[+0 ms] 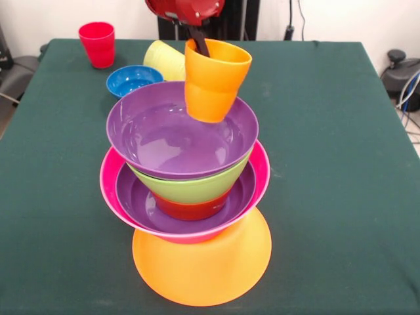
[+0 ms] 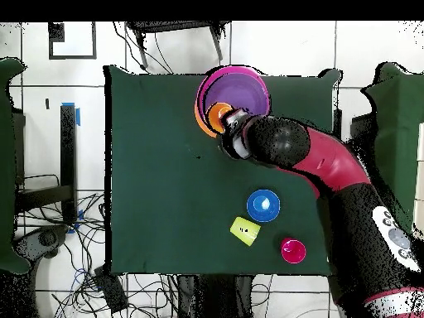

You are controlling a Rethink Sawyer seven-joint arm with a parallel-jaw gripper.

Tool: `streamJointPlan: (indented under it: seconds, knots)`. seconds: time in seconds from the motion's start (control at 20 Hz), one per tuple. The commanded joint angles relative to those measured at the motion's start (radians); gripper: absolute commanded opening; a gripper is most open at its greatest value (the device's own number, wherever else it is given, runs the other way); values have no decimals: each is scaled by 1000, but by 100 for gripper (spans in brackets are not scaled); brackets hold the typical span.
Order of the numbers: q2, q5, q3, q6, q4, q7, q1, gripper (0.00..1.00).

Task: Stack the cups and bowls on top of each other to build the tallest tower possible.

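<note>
The tower rises from an upturned orange bowl (image 1: 203, 269) that carries a hot pink bowl (image 1: 107, 178), a purple bowl (image 1: 136, 197), a small red-orange bowl (image 1: 190, 209), a lime green bowl (image 1: 191, 188) and a second purple bowl (image 1: 161, 138) on top. My gripper (image 1: 200, 44) is shut on the rim of the orange cup (image 1: 214, 80), with a black finger inside it. That cup hangs tilted over the far side of the top bowl. In the overhead view the orange cup (image 2: 219, 114) sits at the tower's (image 2: 244, 93) edge beside my gripper (image 2: 229, 123).
The red cup (image 1: 97, 44) stands upright at the far left corner. A pale yellow cup (image 1: 165, 60) lies on its side behind the small blue bowl (image 1: 133, 79). From above, the blue bowl (image 2: 263, 204), yellow cup (image 2: 245, 230) and red cup (image 2: 292, 250) cluster near the arm.
</note>
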Motion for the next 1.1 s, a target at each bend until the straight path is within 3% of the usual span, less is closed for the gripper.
streamJointPlan:
  seconds: [0.05,1.1]
  knots:
    - [75,-58,82,-35,-44,-158,-4,0]
    - [168,-109,113,34,-188,-193,-17,0]
